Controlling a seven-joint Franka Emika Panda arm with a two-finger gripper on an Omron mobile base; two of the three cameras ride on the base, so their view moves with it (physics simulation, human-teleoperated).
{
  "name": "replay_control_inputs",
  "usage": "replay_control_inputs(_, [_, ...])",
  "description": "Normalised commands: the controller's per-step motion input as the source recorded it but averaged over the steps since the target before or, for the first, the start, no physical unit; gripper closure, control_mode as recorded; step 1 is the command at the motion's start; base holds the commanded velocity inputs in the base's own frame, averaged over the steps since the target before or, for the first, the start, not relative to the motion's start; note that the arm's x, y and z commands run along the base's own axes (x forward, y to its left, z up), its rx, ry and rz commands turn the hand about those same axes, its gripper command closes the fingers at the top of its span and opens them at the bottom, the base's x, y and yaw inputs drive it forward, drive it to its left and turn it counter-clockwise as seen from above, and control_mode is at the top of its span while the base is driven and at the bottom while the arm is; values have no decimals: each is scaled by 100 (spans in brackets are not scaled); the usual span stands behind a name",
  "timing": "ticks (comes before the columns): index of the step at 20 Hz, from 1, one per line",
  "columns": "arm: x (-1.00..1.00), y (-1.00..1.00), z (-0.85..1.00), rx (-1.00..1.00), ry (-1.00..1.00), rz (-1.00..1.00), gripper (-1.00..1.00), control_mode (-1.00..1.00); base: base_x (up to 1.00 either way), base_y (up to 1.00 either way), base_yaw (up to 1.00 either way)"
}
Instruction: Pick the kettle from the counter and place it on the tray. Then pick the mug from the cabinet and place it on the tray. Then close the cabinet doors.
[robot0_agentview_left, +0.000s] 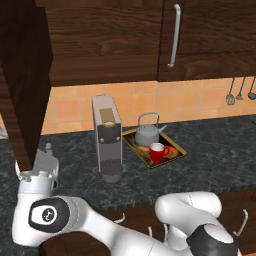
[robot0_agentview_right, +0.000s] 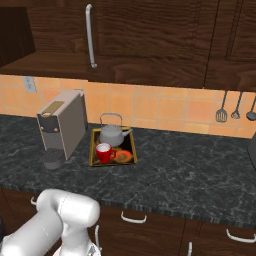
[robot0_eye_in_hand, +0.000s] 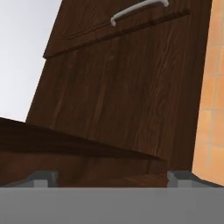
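Observation:
The grey kettle (robot0_agentview_left: 147, 134) (robot0_agentview_right: 112, 134) stands on the gold-rimmed tray (robot0_agentview_left: 174, 155) (robot0_agentview_right: 92, 150) on the dark counter (robot0_agentview_left: 215, 150) (robot0_agentview_right: 175, 165). In front of the kettle on the same tray is the red mug (robot0_agentview_left: 159, 151) (robot0_agentview_right: 104, 152). The cabinet's left door (robot0_agentview_left: 25, 75) hangs open. Its right door (robot0_agentview_left: 210, 35) (robot0_agentview_right: 150, 35) is closed, with its bar handle (robot0_agentview_left: 174, 35) (robot0_agentview_right: 90, 35) upright. My gripper (robot0_agentview_left: 34, 167) (robot0_eye_in_hand: 113, 178) is open at the open door's lower edge, holding nothing. Dark wood (robot0_eye_in_hand: 65, 153) lies close ahead between the fingertips.
A tall grey coffee machine (robot0_agentview_left: 107, 137) (robot0_agentview_right: 62, 125) stands left of the tray. Utensils (robot0_agentview_left: 240, 92) (robot0_agentview_right: 235, 112) hang on the orange tile wall at the right. Drawer handles (robot0_agentview_right: 132, 219) run below the counter edge. The hand view has tiles (robot0_eye_in_hand: 212, 87) at its right.

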Motion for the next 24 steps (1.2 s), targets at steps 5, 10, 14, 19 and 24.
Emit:
replay_control_inputs(5, [0, 10, 18, 5, -6, -2, -100, -100, 0, 0, 0])
replay_control_inputs(10, [25, 58, -16, 0, 0, -3, -100, -100, 0, 0, 0])
replay_control_inputs(14, [28, 86, 3, 0, -7, -9, -100, -100, 0, 0, 0])
replay_control_inputs(19, [-2, 23, 37, 1, -9, -11, -100, -100, 0, 0, 0])
replay_control_inputs(24, [-9, -13, 42, 12, -6, -6, -100, -100, 0, 0, 0])
